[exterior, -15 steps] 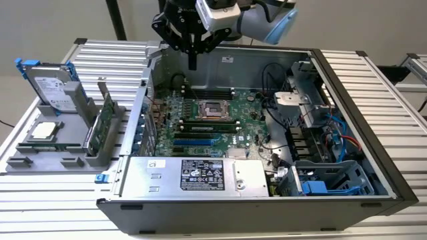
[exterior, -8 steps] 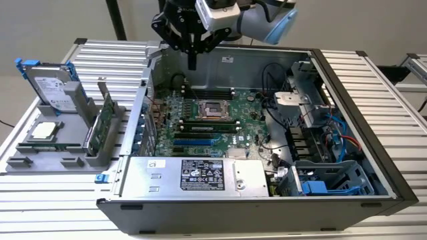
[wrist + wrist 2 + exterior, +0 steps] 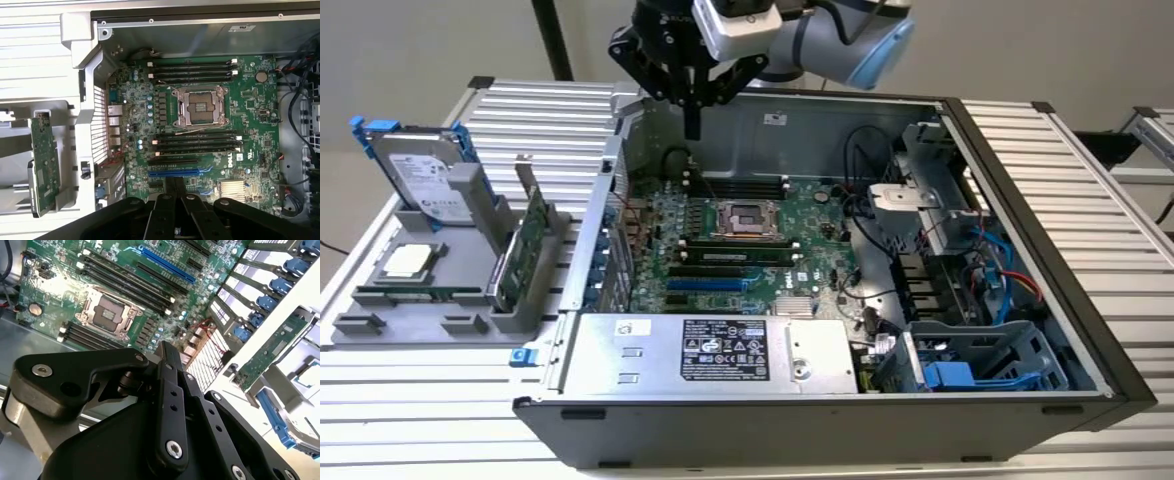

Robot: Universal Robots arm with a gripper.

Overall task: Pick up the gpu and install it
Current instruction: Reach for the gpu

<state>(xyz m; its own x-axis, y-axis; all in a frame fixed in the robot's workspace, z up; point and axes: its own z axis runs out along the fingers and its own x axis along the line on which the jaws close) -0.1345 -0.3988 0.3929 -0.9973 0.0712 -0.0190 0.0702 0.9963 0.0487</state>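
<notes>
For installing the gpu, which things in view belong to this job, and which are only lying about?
Belong to the job:
- gpu, standing in the gray holder outside the case
- hand, shut and empty, over the open computer case
- motherboard

Lying about:
- hard drive
- processor chip
- memory stick

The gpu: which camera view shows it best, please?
The exterior view: the gpu stands whole and upright in the gray holder outside the case. The first wrist view shows it from above; the second wrist view shows part of its green board.
</notes>
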